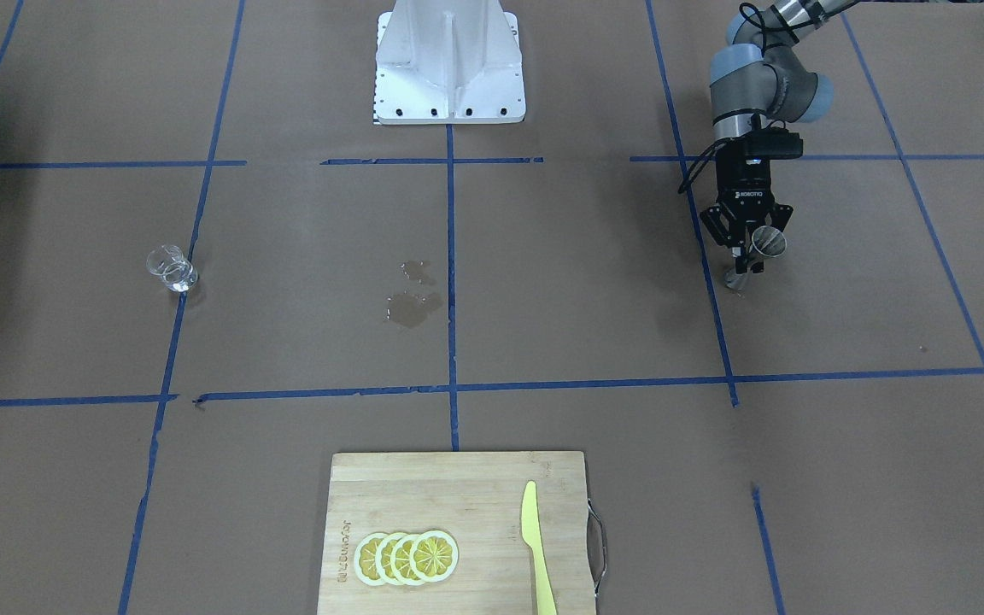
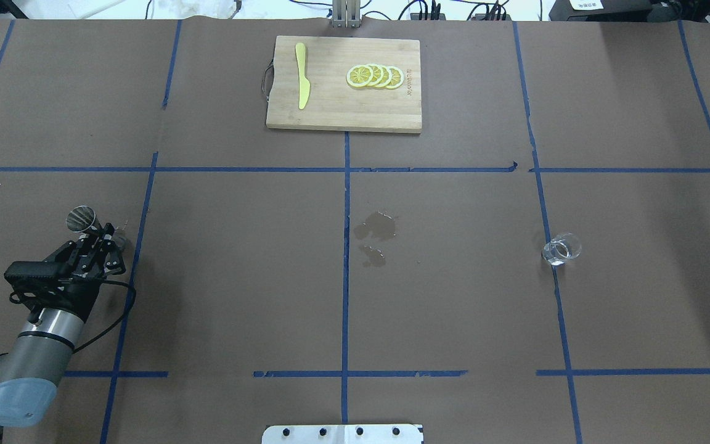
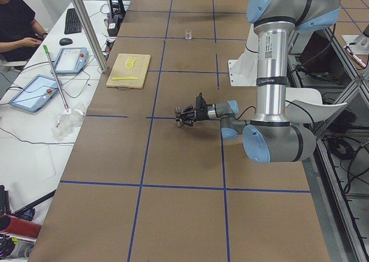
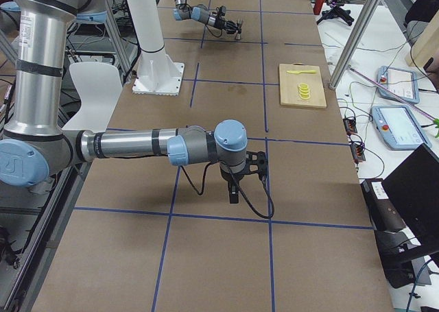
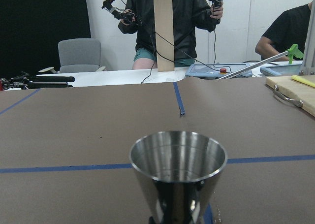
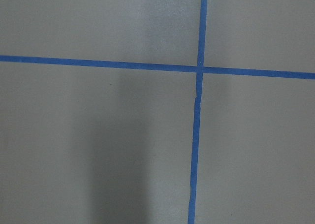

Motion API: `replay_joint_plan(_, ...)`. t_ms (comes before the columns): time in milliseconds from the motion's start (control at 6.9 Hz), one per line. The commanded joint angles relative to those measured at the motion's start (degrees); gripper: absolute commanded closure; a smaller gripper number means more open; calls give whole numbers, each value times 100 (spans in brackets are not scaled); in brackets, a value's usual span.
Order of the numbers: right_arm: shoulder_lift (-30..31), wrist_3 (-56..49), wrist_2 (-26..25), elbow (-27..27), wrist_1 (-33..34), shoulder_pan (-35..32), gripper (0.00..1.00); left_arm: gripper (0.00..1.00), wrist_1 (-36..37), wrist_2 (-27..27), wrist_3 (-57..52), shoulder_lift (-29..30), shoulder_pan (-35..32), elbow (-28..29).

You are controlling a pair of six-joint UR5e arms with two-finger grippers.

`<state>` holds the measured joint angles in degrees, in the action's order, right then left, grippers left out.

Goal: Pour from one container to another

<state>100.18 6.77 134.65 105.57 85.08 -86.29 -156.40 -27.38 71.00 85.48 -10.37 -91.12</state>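
Overhead exterior view shows you the left pincer point(image 2: 103, 233) clamped on the jigger point(image 2: 81, 219) at 9 o'clock of the tabletop point(image 2: 238, 277), while the glass cup point(image 2: 561, 250) stands at 3 o'clock, well apart. You cannot tell whether the right pincer point(image 4: 234, 192) is apart or together.

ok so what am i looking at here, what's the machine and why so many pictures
It's a robot with two jointed arms at a paper-covered table, filmed by six cameras: one facing it, one over its shoulders, one at each table end, one on each wrist. The left gripper is closed around a metal jigger. On the table are a glass cup, a wet patch, and a cutting board with lemon slices and a knife. The right gripper hangs over the table; open or shut, I can't tell.
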Motion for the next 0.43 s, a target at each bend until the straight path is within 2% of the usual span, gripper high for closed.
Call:
replay_joint_plan(0, -8, 0, 0, 25, -9, 7, 0, 100, -1509, -4, -1171, -145, 0, 93)
replay_joint_plan(290, -60, 0, 9, 52, -26, 7, 0, 100, -1763, -13, -1624, -58, 9, 94)
